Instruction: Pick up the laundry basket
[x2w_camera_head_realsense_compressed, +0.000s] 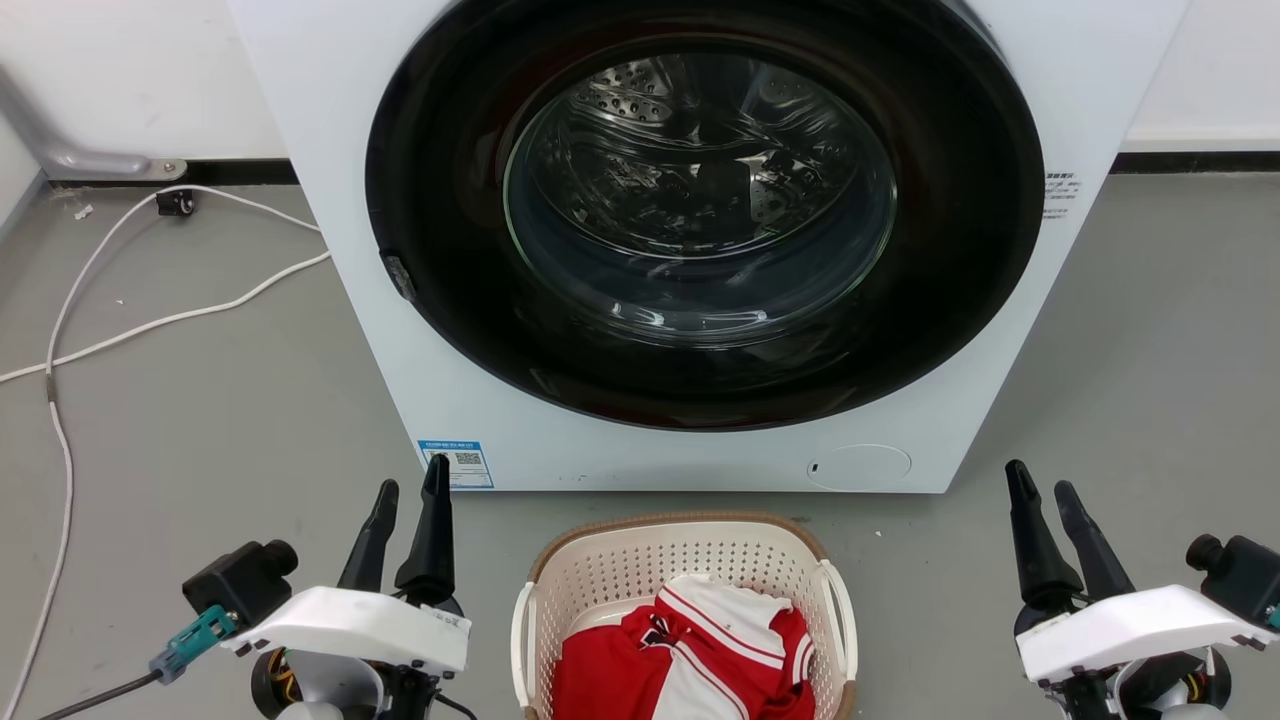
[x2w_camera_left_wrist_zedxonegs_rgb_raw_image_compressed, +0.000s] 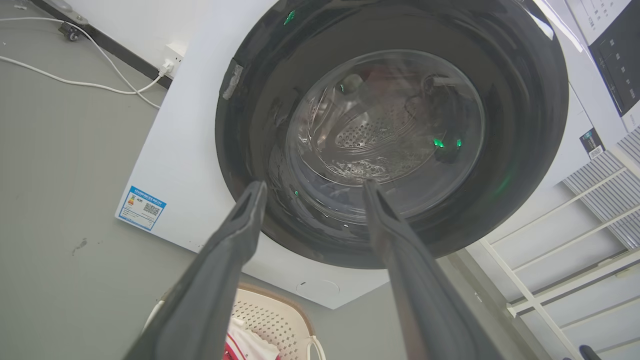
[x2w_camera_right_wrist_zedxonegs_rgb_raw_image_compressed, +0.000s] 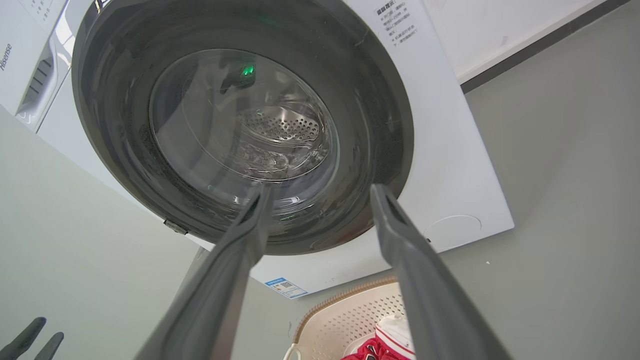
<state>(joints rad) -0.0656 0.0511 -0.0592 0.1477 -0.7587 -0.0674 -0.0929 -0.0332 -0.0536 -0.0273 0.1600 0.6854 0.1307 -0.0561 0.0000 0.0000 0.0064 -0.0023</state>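
Laundry basket (x2w_camera_head_realsense_compressed: 690, 560) sat before washing machine (x2w_camera_head_realsense_compressed: 700, 240) | left gripper (x2w_camera_head_realsense_compressed: 410, 490) parted, empty | right gripper (x2w_camera_head_realsense_compressed: 1040, 490) parted, empty

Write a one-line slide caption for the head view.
Left gripper and right gripper, both open, flank the laundry basket holding a red-and-white garment before the washing machine.

Long dark tapered fingers (x2w_camera_head_realsense_compressed: 431, 530); white wrist shells (x2w_camera_head_realsense_compressed: 360, 622); black camera pods (x2w_camera_head_realsense_compressed: 240, 578); teal plug (x2w_camera_head_realsense_compressed: 195, 632), dark cable (x2w_camera_head_realsense_compressed: 95, 695).
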